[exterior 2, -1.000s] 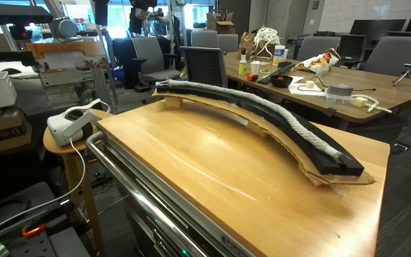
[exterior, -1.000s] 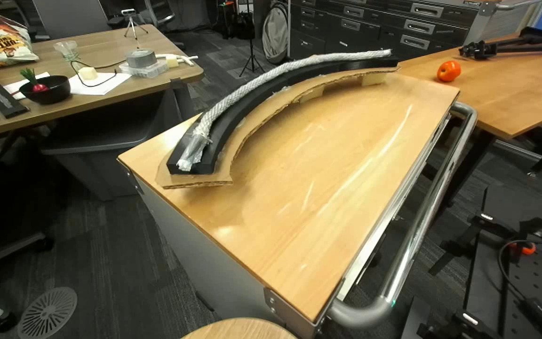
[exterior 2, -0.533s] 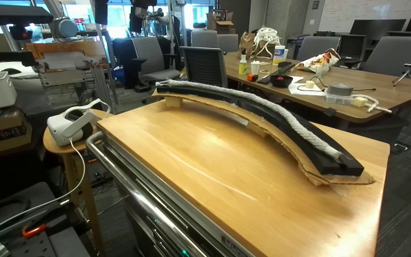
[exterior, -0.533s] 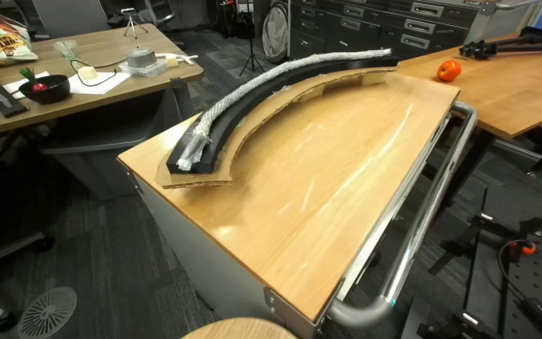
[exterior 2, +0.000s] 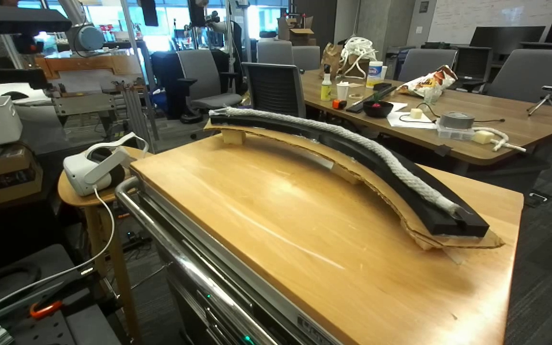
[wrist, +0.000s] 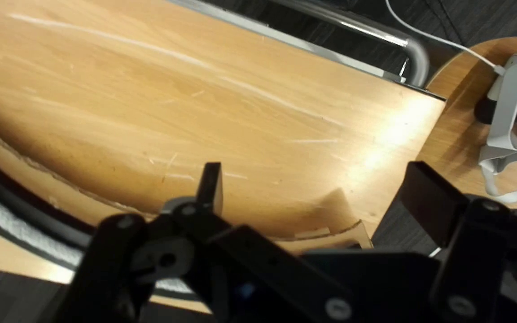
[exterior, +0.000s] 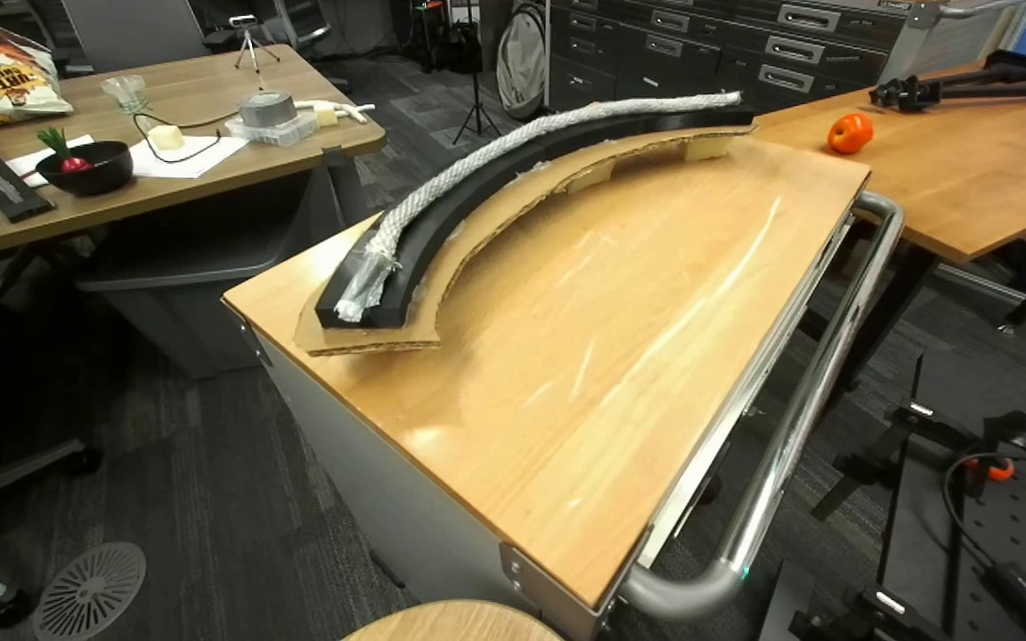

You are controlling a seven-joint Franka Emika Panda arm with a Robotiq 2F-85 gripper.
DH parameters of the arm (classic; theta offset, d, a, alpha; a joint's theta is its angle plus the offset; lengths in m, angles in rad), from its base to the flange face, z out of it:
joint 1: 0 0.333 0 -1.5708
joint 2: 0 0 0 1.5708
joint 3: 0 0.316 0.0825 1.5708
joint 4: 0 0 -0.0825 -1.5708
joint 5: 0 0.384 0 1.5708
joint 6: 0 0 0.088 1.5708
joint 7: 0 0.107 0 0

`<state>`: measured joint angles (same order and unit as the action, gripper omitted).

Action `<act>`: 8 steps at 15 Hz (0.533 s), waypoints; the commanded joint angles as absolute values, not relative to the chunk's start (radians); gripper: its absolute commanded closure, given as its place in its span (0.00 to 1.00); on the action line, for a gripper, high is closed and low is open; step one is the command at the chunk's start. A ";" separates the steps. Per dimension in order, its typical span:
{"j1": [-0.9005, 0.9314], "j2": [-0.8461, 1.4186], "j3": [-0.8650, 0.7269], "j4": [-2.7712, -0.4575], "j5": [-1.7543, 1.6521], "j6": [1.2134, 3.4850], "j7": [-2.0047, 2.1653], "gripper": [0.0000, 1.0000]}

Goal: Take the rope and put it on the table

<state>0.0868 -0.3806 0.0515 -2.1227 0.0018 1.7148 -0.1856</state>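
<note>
The rope (exterior: 497,150) is a thick whitish-grey braided cord with clear tape at an end. It lies along the curved black channel tray (exterior: 477,201), above the wood-grain table (exterior: 620,347). Rope (exterior 2: 352,134), tray (exterior 2: 419,211) and table (exterior 2: 276,206) show in both exterior views. In the wrist view the rope (wrist: 18,229) curves at lower left, partly hidden behind the fingers. My gripper (wrist: 317,179) is open with nothing between its fingers, over the table (wrist: 240,121) and one tray end. Its dark fingertips (exterior 2: 174,23) hang at the top edge of an exterior view, apart from the rope.
Cardboard (exterior: 379,342) on small blocks lifts the tray off the tabletop. A chrome tube rail (exterior: 789,445) runs along one table edge. A white headset (exterior 2: 89,170) sits on a round stool beside a corner. A cluttered desk (exterior: 210,98) and a side table with a tomato (exterior: 850,133) stand nearby.
My gripper's fingertips have shifted slightly up and to the right at the top of an exterior view. The rope, tray and table have not moved.
</note>
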 commanded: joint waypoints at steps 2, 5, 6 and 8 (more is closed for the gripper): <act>0.163 -0.422 0.103 -2.009 -0.013 1.658 -0.289 0.00; 0.179 -0.426 0.109 -2.025 0.000 1.689 -0.284 0.00; 0.192 -0.432 0.113 -2.011 0.000 1.689 -0.301 0.00; 0.201 -0.436 0.114 -2.002 0.000 1.689 -0.316 0.00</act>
<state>0.1985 -0.4381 0.1156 -2.0053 0.0013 1.6911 -0.3177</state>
